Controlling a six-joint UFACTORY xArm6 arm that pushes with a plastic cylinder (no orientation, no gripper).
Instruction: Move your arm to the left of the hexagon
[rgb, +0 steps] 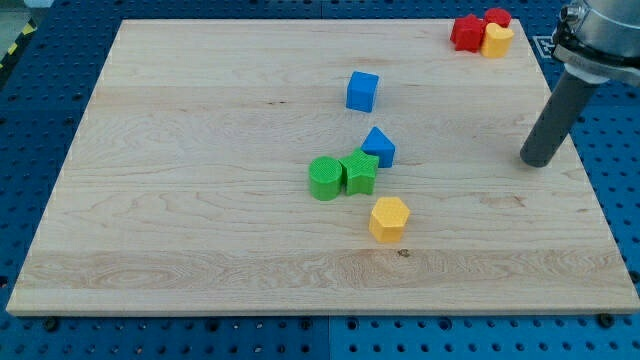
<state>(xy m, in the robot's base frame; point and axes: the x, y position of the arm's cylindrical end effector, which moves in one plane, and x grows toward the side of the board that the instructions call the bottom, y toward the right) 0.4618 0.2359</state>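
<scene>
Yellow hexagon (389, 219): sitting low-centre on table (200, 200).
Tip (536, 162): standing well right of it.
Fingers: none showing; state untellable.
Route: passing below the hexagon, avoiding green blocks (342, 176).

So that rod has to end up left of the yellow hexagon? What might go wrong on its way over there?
My tip is far to the view's right of the yellow hexagon. A straight path would likely push the hexagon itself. Going above it, I could knock the blue block, green star-like block or green cylinder, which sit clustered just up and left of the hexagon. Passing below looks safer.
</scene>
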